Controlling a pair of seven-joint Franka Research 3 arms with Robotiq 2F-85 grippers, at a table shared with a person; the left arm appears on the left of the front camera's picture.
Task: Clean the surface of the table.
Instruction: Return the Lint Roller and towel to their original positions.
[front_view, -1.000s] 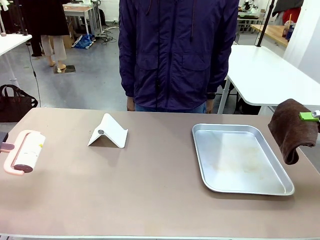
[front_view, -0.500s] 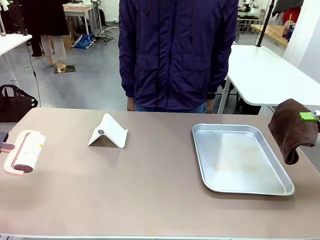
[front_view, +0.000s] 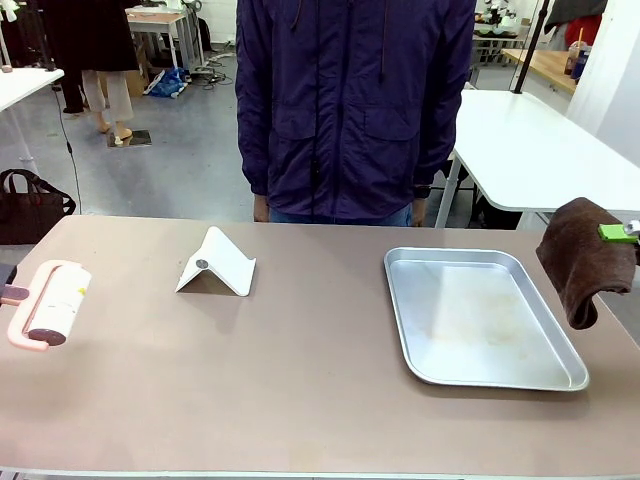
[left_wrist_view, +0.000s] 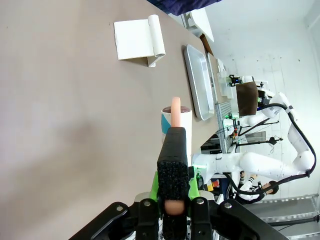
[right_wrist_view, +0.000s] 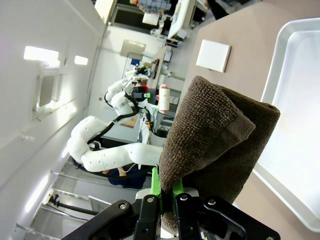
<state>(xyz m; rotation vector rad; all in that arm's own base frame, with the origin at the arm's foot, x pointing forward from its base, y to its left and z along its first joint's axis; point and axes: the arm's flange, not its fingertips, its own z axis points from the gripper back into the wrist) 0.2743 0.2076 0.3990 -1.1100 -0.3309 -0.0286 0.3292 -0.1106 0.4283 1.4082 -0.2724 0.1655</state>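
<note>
Brown cloth (front_view: 577, 260) pinched in right jaws; left jaws clamp pink lint roller (front_view: 45, 303).

No legible text or labels.

The left tool (left_wrist_view: 173, 192) rises from the bottom centre of its wrist view, jaws clamped tight. The right tool (right_wrist_view: 167, 192) sits at the bottom centre of its own view, also clamped; one green pad (front_view: 617, 232) shows at the front view's right edge.
</note>
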